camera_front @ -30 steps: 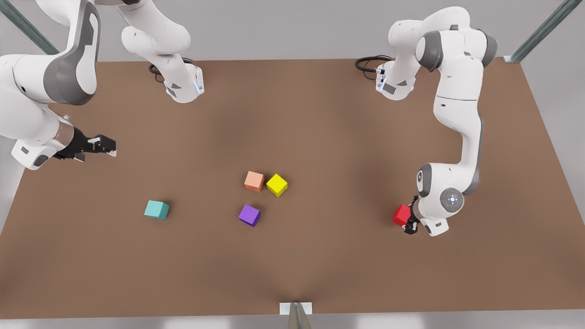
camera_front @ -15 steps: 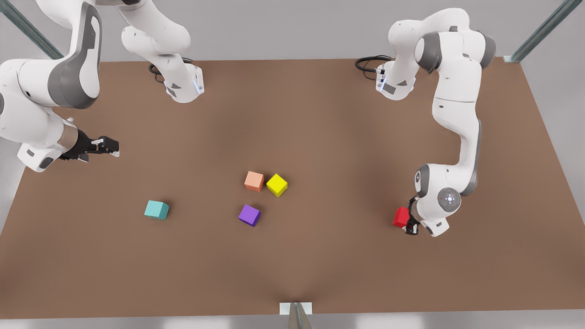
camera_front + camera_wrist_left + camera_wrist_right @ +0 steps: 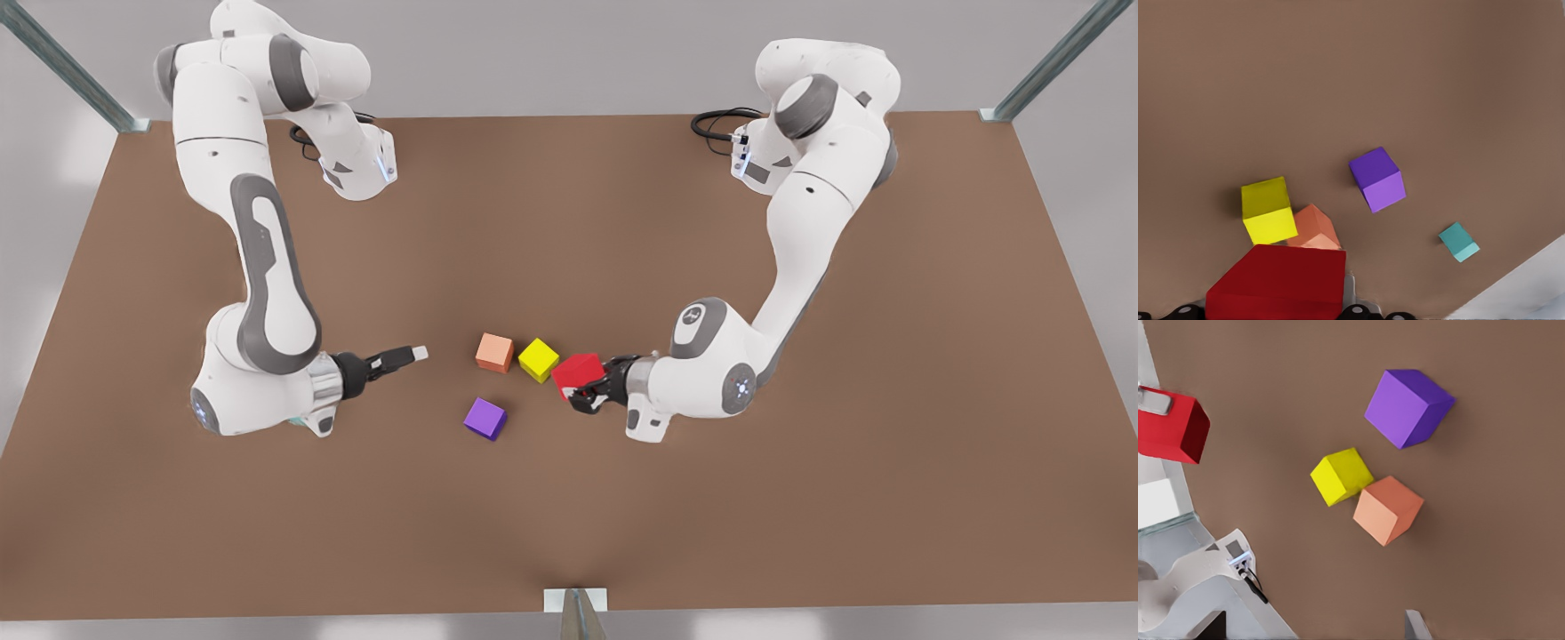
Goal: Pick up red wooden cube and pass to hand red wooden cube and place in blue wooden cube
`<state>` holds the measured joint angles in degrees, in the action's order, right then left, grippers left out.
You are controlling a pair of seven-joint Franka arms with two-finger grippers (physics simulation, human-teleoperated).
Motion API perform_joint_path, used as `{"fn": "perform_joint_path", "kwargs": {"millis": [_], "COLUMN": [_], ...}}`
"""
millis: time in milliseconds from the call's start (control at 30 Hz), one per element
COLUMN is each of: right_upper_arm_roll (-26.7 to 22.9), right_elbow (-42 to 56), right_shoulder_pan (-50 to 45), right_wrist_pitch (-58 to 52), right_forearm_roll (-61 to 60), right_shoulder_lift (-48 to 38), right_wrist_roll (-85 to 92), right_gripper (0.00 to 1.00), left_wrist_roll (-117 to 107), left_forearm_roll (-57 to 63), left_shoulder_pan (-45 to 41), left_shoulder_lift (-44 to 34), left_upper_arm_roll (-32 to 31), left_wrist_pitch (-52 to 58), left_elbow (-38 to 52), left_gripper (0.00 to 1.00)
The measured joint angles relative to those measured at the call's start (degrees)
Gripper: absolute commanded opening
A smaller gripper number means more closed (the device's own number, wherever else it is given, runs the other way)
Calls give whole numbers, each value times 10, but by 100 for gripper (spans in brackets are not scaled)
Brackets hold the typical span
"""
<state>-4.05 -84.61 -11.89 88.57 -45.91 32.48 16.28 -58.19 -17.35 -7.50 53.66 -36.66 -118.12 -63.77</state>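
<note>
Front view: the left gripper [image 3: 582, 391], on the arm at the front view's right, lies level over the brown counter [image 3: 622, 222]. Its jaws are closed on the red wooden cube [image 3: 578, 373], which sits between them, clear of the surface. Just past the jaws' tips is a yellow cube [image 3: 539, 359], with a salmon-orange cube [image 3: 494, 352] close beside it on its far side. A purple cube [image 3: 484, 418] lies off to one side of the jaws, near them but apart. The right gripper [image 3: 411, 355] points back at the left gripper from across this cluster. I cannot tell whether its jaws are open or closed. The orange cube is the nearest thing ahead of it.

Left wrist view: the red cube is gripped right at the jaws, tilted. The yellow and orange cubes sit just beyond it on the counter, and the purple one farther out. The blue wooden cube [image 3: 1458, 241], teal in colour, rests alone on the counter, well apart from the jaws and the rest.

Right wrist view: ahead of the right jaws lie the orange, yellow and purple cubes. The red cube is beyond them, in the other gripper's hold.
</note>
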Motion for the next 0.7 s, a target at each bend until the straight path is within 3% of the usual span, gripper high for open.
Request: {"fn": "perform_joint_path", "kwargs": {"millis": [233,467,700], "right_upper_arm_roll": [0,0,0], "right_elbow": [-25,-47,-55], "right_shoulder_pan": [-41,-35,-34], "right_wrist_pitch": [103,154,156], "right_forearm_roll": [-132,-215,-316], "right_shoulder_lift": [9,5,26], "right_wrist_roll": [218,487,691], "right_gripper": [100,100,100], "left_wrist_roll": [185,347,497], "left_forearm_roll": [-23,-42,-157], "left_shoulder_pan": [-22,11,48], "left_shoulder_lift": [77,91,115], "left_upper_arm_roll": [-105,-129,-154], "left_wrist_pitch": [-113,-164,-178], "left_elbow": [53,53,37], "left_gripper": [59,59,59]}}
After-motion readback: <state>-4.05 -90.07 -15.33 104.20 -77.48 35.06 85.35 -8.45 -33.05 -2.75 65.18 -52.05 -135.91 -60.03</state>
